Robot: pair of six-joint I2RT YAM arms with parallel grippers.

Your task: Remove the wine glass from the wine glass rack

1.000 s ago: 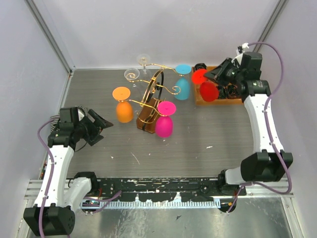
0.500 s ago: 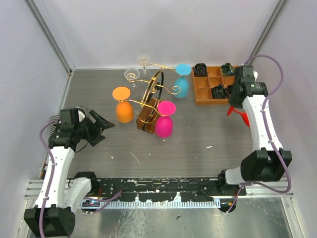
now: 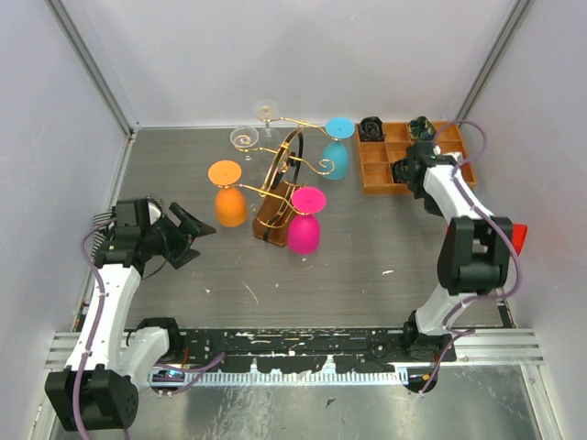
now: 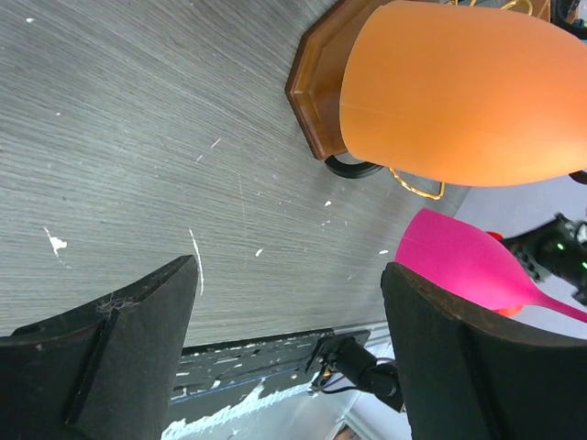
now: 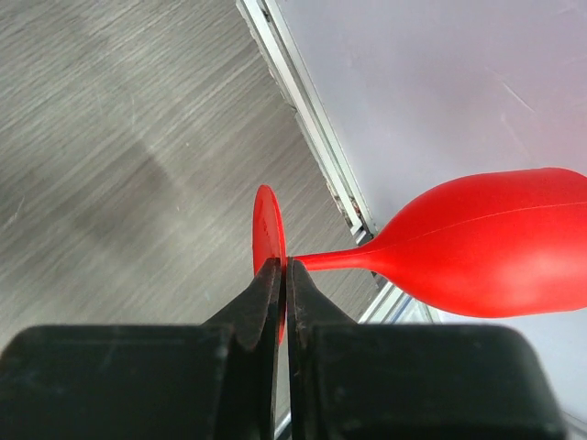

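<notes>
Sideways, the smooth red wine glass (image 5: 486,243) sits pinched in the right gripper (image 5: 285,275), left gripper (image 4: 289,275) agape

grey table (image 3: 367,261), wine glass rack (image 3: 271,220), orange tray (image 3: 385,186)

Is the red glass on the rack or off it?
Off. The right gripper pinches the red glass at its foot, sideways, far from the rack.

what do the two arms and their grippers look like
Both arms have white links, left arm and right arm, with black joints and a looping purple cable along each. The left gripper and right gripper have flat, matte black, wedge-shaped fingers.
</notes>
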